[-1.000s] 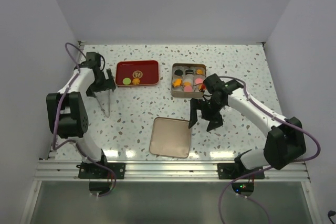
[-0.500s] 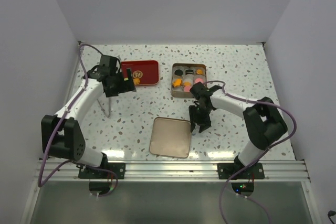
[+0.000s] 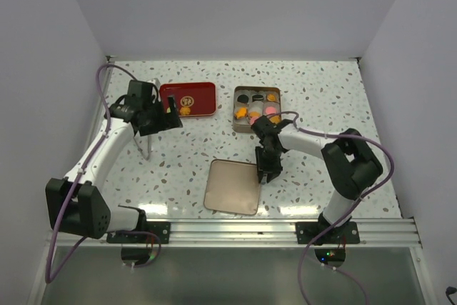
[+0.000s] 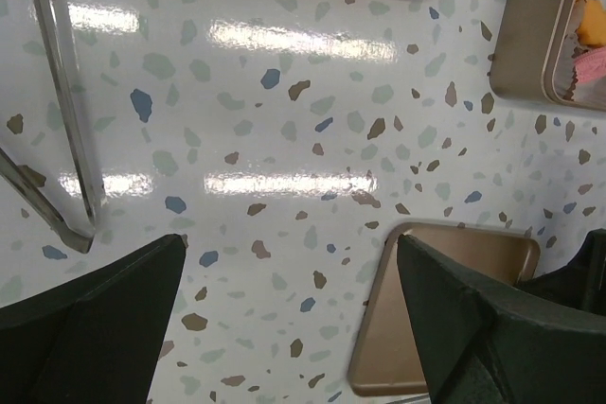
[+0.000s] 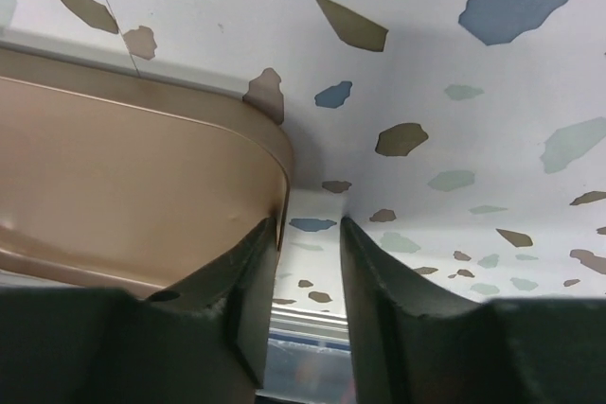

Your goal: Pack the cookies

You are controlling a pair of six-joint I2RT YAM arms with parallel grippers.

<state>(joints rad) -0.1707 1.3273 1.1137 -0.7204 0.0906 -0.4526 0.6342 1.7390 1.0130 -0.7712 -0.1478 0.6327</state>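
1. Nearest the arm bases, the bronze tin lid (image 3: 232, 187) lies flat on the speckled table (image 3: 321, 176), well apart from the tin it belongs to.
2. The right gripper (image 3: 265, 174) is down at the lid's edge on the right arm's side. In its wrist view the fingers (image 5: 248, 290) stand a narrow gap apart. Only table shows between them, the lid's rim meets the inner face of one finger, and nothing is clamped.
3. The step in hand looks like taking the lid by that edge. To do it well, the rim should sit properly between the pads before they close, one finger over the lid and the other outside it. A thin rim held near a corner will probably swing, so grip firmly and lift level.
4. Metal tongs (image 3: 146, 144) lie on the table further left, touched by neither arm.
5. The left gripper (image 3: 164, 121) hovers at the near left corner of the red tray (image 3: 203, 91), jaws spread wide and empty.
6. Most cookies (image 3: 255, 112) sit in white paper cups in the open tin (image 3: 235, 112). At least one orange cookie lies on the red tray, so I judge the lid should wait.
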